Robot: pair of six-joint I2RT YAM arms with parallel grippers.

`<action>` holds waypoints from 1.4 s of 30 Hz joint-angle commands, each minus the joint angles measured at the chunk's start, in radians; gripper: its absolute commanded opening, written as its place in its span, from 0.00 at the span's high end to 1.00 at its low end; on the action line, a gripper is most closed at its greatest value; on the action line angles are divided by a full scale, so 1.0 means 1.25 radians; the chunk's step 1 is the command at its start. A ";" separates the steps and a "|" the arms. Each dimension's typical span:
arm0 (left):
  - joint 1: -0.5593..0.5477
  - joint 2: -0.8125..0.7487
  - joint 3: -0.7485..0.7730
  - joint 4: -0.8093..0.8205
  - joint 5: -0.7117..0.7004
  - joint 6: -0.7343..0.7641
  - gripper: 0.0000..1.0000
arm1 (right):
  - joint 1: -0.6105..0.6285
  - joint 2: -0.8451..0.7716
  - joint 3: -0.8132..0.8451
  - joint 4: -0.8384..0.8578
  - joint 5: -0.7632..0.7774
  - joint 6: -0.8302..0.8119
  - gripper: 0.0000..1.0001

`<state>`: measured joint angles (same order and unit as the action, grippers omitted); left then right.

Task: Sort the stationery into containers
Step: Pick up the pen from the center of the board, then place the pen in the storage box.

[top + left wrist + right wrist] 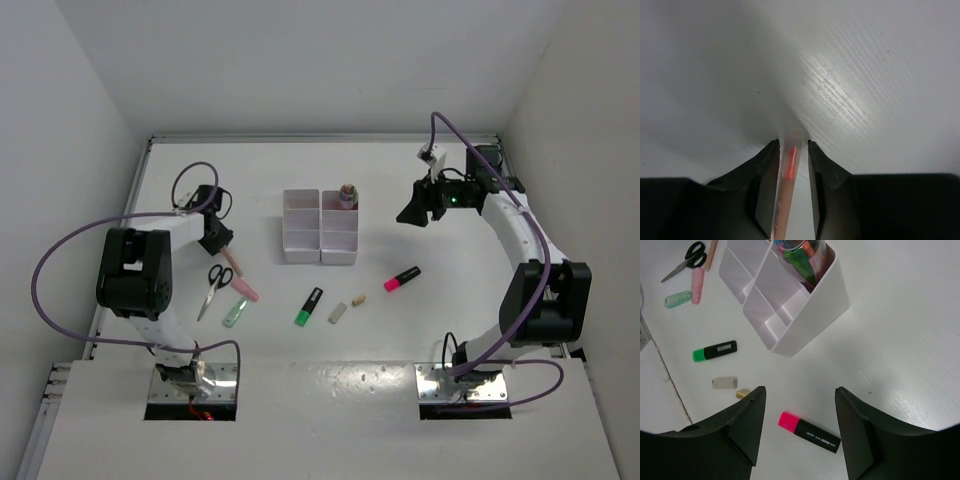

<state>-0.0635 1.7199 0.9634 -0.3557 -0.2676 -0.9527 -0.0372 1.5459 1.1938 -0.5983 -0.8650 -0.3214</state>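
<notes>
A: Start at the left pincer (pixel 793 150). State?
B: Fingers flank a slim cream plastic pen (pixel 789 180). Jaws narrow, with thin slivers of gap on both sides. Can't tell if it's clenched on the pen or just short of contact.
A: Where's the pen?
B: Flat on the white surface (pixel 865 100), lying along the slot between the jaws. So they pinch across the barrel, which is the sensible way to take something that thin.
A: Around it?
B: Overhead view: black-handled metal scissors (pixel 213 285) just beside it. Then a pastel pink pen (pixel 245 290) and a pale green pen (pixel 234 314). All loose, left of the white plastic six-compartment organiser (pixel 302 240).
A: Why this arm?
B: My guess is that the pens are on its side and within easy reach.
A: Organiser contents?
B: The far right-hand compartment holds a bundle of coloured items (pixel 346 194), standing upright. Too small to tell which. Probably where the long items go.
A: The right pincer (pixel 800 390)?
B: Released, jaws wide, nothing between them. It hangs above the surface, right of the organiser and apart from it.
A: Below it?
B: A pink highlighter with black body (pixel 809 432), lying flat. Likely that arm's next pick.
A: Unsorted?
B: A green highlighter with black body (pixel 715 351), a small grey eraser (pixel 724 383) and a tiny beige eraser (pixel 743 394), loose between the arms.
</notes>
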 commanded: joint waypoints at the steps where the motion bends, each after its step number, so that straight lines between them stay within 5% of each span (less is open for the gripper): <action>1: 0.003 0.017 0.017 -0.005 0.004 -0.010 0.69 | -0.008 -0.014 0.019 0.022 -0.016 0.002 0.42; 10: 0.003 0.010 0.044 -0.014 0.029 0.027 1.00 | -0.023 -0.014 0.019 0.022 -0.031 0.002 0.42; 13: -0.018 -0.050 0.072 -0.021 0.052 0.047 1.00 | -0.023 -0.014 0.019 0.022 -0.038 0.002 0.41; 15: -0.052 -0.092 0.107 -0.004 0.103 0.074 1.00 | -0.023 -0.022 0.019 0.022 -0.038 0.002 0.30; 16: -0.067 -0.114 0.118 0.011 0.126 0.103 1.00 | -0.023 -0.022 0.019 0.022 -0.038 0.002 0.13; 18: -0.113 -0.182 0.136 0.065 0.204 0.145 1.00 | -0.023 -0.032 0.001 0.037 -0.038 -0.009 0.12; 20: -0.144 -0.222 0.136 0.148 0.240 0.196 1.00 | -0.023 -0.041 0.001 0.030 -0.064 -0.029 0.48; 22: -0.198 -0.269 0.136 0.222 0.201 0.228 1.00 | -0.023 -0.027 0.017 -0.013 -0.079 -0.040 1.00; 28: -0.320 -0.284 0.090 0.459 0.112 0.335 1.00 | -0.023 -0.016 0.027 -0.022 -0.106 -0.048 0.96; 34: -0.354 -0.243 0.034 0.717 0.166 0.546 1.00 | -0.030 -0.001 0.019 -0.086 -0.182 -0.150 0.91; 42: -0.371 -0.141 0.102 0.731 0.185 0.690 1.00 | -0.038 0.075 0.093 -0.307 -0.258 -0.414 0.86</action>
<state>-0.5114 1.5303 1.0370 0.4477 -0.0559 -0.2012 -0.0757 1.6154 1.2606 -0.8581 -1.0992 -0.6601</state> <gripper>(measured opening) 0.170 0.134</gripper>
